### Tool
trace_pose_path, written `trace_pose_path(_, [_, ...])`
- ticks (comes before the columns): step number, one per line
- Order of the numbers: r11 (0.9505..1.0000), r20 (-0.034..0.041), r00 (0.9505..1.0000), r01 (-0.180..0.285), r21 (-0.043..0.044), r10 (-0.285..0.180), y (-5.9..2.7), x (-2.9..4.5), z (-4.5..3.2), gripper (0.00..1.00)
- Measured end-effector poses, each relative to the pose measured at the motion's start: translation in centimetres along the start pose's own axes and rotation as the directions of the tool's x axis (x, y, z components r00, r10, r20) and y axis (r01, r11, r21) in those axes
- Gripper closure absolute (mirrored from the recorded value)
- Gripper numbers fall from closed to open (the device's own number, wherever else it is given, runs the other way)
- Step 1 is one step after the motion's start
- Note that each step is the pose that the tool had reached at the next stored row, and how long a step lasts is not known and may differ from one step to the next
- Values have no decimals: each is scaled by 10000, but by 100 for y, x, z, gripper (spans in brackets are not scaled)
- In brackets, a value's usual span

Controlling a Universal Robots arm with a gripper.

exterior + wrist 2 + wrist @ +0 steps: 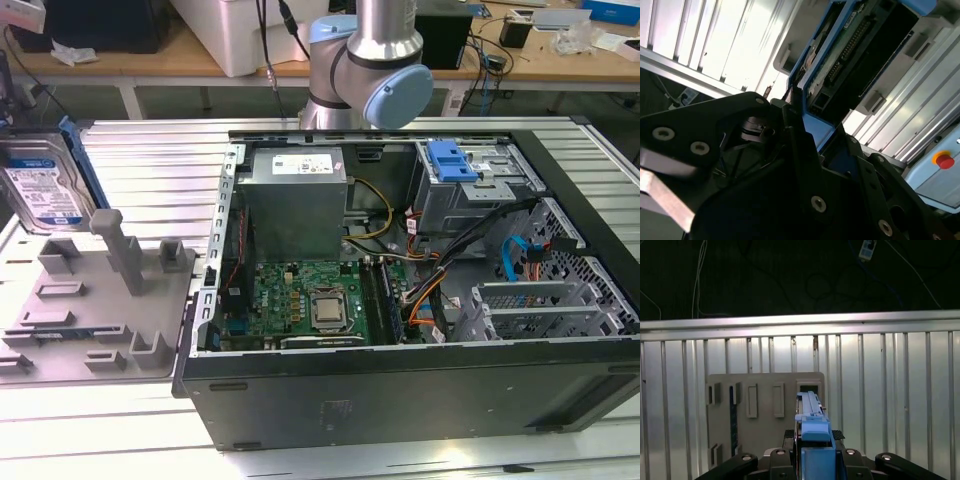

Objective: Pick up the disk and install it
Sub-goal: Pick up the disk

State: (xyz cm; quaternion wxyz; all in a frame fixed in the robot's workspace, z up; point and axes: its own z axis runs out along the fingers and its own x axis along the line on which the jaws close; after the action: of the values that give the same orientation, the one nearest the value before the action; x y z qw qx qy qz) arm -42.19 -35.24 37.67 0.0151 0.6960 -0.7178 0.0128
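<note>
In the exterior view, the disk (40, 185) stands tilted at the exterior view's left edge, by the grey tray (60, 310) and well apart from the open case (400, 390). In the second wrist view, the gripper (812, 125) clamps the disk's blue carrier. In the first wrist view, the disk (812, 427) shows edge-on between the fingers, over the tray.

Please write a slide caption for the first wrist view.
The gripper holds the disk edge-on above the grey fixture plate.
</note>
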Motion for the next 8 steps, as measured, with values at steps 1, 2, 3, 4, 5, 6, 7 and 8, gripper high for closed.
trace_pose_path(1, [10000, -10, 10000, 0, 0, 0, 0, 1, -18, 63])
trace_pose_path(2, [10000, -22, 10000, 0, 0, 0, 0, 2, -38, 63])
trace_pose_path(3, [10000, -40, 10000, 0, 1, 0, 0, 3, -71, 63])
trace_pose_path(4, [10000, -48, 10000, 0, 1, 0, 0, 4, -89, 63])
trace_pose_path(5, [10000, -57, 10000, 0, 2, 0, 0, 4, -105, 63])
trace_pose_path(6, [10000, -67, 10000, 0, 2, 0, 0, 5, -128, 63])
trace_pose_path(7, [10000, -77, 10000, 0, 2, 0, 0, 6, -145, 63])
trace_pose_path(8, [10000, -86, 10000, -1, 3, 1, 0, 7, -163, 63])
